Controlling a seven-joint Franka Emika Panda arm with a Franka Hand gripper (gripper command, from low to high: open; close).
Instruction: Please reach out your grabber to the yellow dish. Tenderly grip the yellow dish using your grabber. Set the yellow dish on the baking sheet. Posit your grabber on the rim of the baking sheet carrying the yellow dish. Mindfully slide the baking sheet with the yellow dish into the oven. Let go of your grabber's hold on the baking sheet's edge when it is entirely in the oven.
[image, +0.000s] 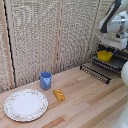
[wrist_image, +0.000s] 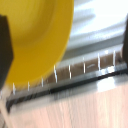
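While the gripper hangs just above it, the dish sits on the sheet at the worktop's far edge. Its fingers seem spread beside the dish, touching nothing, though blur makes this uncertain.

I see a bright yellow dish on the dark, parallel-barred baking sheet. The grabber is black. On the pale wood table sit a blue cup, an orange-yellow oblong item, and a white plate with a patterned rim.
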